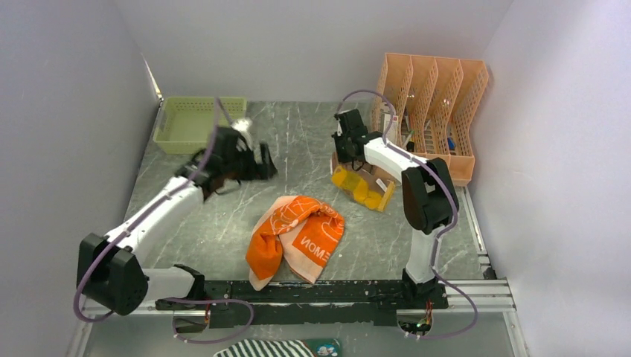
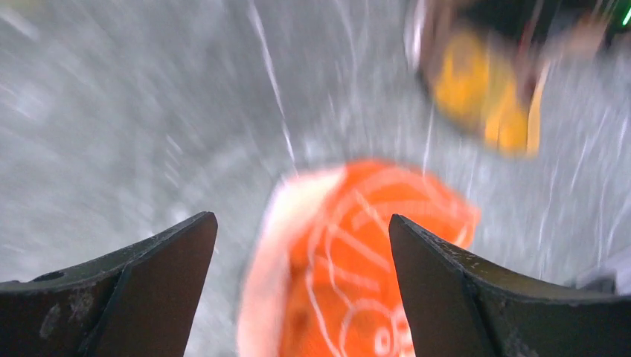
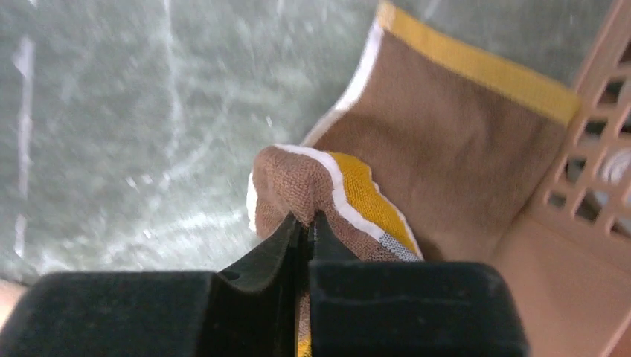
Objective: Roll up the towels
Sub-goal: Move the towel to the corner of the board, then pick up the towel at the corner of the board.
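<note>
Beside the peach file rack point(image 1: 435, 104), we find the right gripper point(image 3: 305, 223) pinched tight on a corner of the yellow towel point(image 3: 446, 141), likely to draw it clear for rolling. The left gripper point(image 2: 301, 230) hangs raised, spread wide and empty, apart from the crumpled orange towel point(image 1: 298, 238) lying mid-table.

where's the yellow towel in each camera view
top external: yellow towel right of centre, beside the peach rack.
left wrist: yellow towel blurred at top right, beyond the orange towel.
right wrist: yellow towel at centre, a fold pinched in the shut right gripper.
shared landmark: the grey marbled table, in all three views.
</note>
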